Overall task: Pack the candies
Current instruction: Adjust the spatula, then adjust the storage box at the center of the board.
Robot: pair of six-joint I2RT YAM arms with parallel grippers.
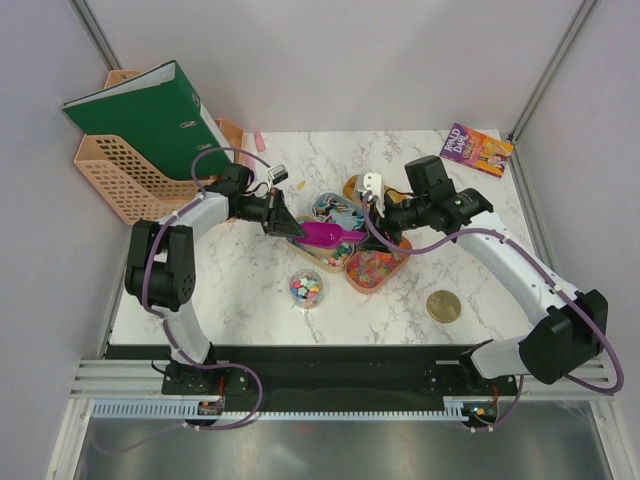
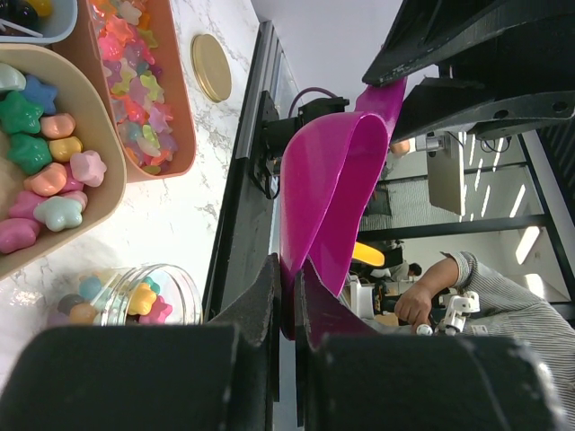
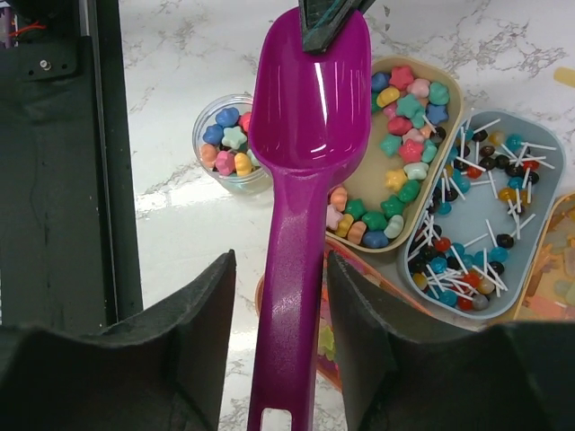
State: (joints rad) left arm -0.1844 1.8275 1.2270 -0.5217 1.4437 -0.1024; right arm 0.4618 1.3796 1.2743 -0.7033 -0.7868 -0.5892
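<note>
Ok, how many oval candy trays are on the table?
4: tan tray under the scoop; grey lollipop tray behind it; orange tray right of it; a fourth farthest back, partly hidden.

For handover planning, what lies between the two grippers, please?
The magenta scoop bridges them: the left gripper pinches its bowl tip, its handle lies inside the open right gripper; right wrist view.

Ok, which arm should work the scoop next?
Right. The right gripper, open, straddles the magenta scoop handle; the left gripper only pinches its bowl rim, probably a poor hold for scooping.
</note>
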